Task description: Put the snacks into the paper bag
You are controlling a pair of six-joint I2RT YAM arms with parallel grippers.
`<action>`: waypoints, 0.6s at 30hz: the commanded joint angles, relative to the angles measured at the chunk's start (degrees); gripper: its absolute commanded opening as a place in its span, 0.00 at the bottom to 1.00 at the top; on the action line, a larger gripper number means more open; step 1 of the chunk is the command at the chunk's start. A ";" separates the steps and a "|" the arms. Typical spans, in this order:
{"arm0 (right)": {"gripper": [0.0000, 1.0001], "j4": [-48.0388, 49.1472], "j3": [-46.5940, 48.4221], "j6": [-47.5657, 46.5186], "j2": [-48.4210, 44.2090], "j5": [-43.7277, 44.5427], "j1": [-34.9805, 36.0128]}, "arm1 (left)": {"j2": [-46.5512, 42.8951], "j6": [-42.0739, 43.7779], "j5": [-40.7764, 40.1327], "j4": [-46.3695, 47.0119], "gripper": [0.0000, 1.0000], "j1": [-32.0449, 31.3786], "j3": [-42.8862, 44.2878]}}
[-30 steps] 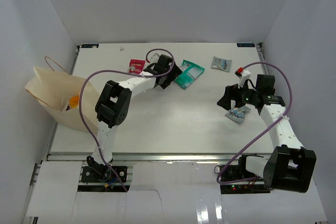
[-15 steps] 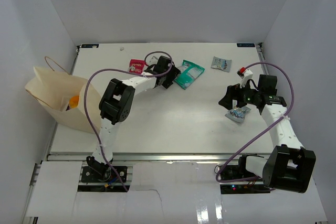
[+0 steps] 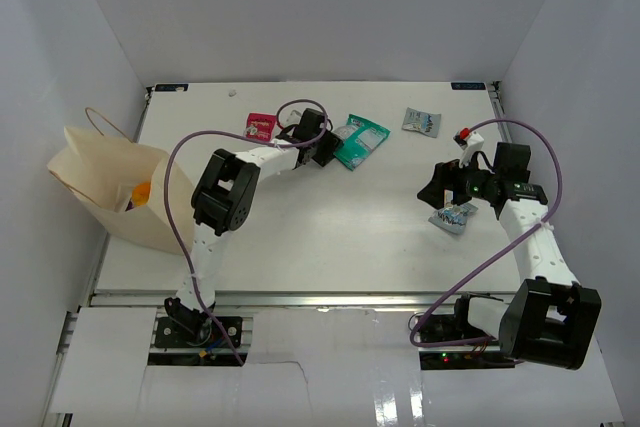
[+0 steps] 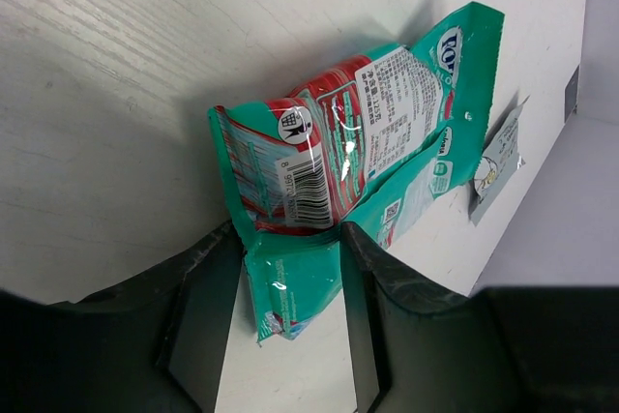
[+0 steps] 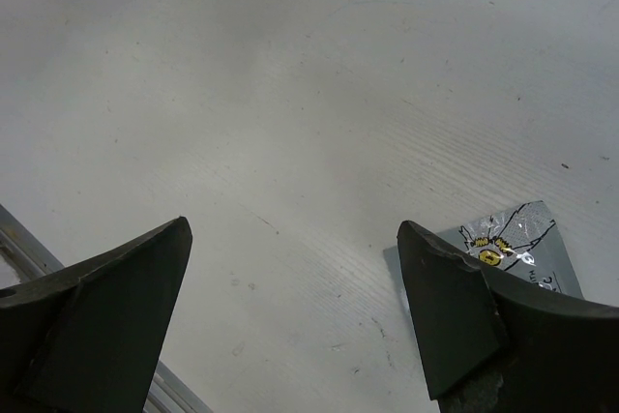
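Teal-and-white packet [image 3: 360, 140] at 12 o'clock on table [image 3: 330, 222], near end between left gripper [image 4: 290, 249] jaws, touching both; firm pinch unclear. Squeeze fully before lifting toward paper bag [image 3: 100, 182] at 9 o'clock. Right gripper [image 5: 290, 278] spread wide.

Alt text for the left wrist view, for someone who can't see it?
The left gripper straddles the near end of a teal packet on the white table, its dark jaws at either edge; whether it grips is unclear. A small silver packet lies beyond.
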 commanded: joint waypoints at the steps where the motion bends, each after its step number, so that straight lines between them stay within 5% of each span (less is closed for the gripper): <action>1: 0.93 0.52 -0.13 -0.38 -1.46 -2.13 -0.45 | 1.65 0.16 0.42 -2.58 0.55 0.66 0.23; 18: 0.92 0.52 -0.75 -0.73 -2.34 -4.50 -0.80 | -0.98 5.08 4.55 5.23 0.22 3.91 -2.93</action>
